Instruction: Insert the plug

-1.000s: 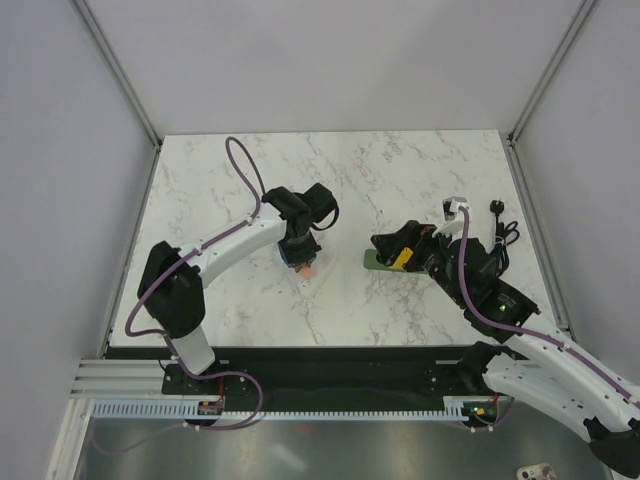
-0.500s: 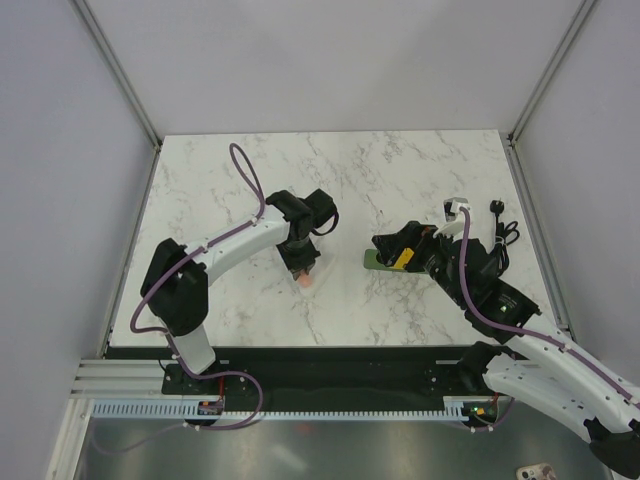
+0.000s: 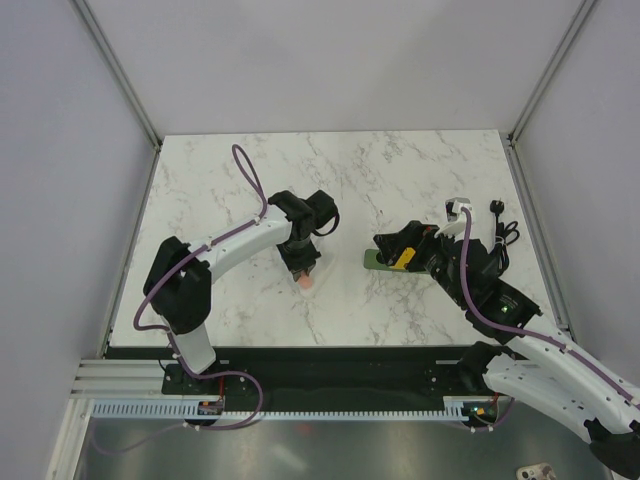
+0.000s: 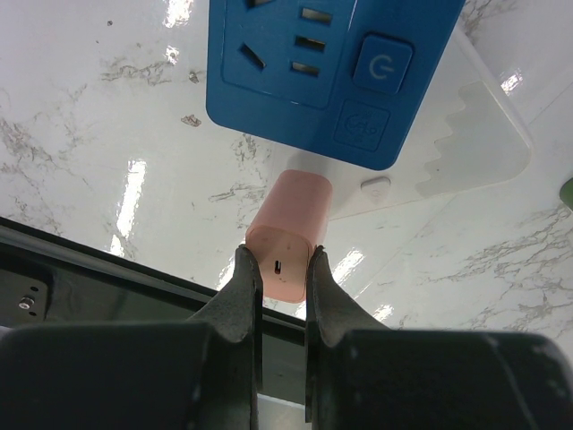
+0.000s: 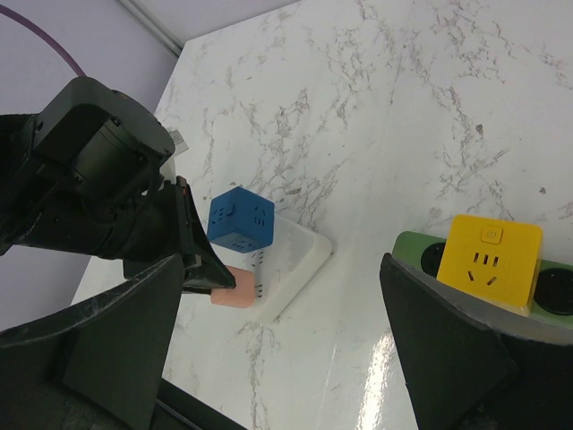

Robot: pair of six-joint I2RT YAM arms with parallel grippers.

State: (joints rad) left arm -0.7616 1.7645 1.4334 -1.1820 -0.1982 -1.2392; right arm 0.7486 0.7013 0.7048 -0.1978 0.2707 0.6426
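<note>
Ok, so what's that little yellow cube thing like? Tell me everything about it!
The small bright yellow plastic cube is glossy, with rounded edges. Its upturned face has dark slots and a little round button. It rests on the dark green socket strip, touching it; how far it is pushed in I cannot tell. The open right gripper is near but not holding it.

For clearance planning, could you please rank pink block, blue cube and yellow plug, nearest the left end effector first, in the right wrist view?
1. Pink block, in the left end effector.
2. Blue cube, just beyond.
3. Yellow plug, far right.
</note>
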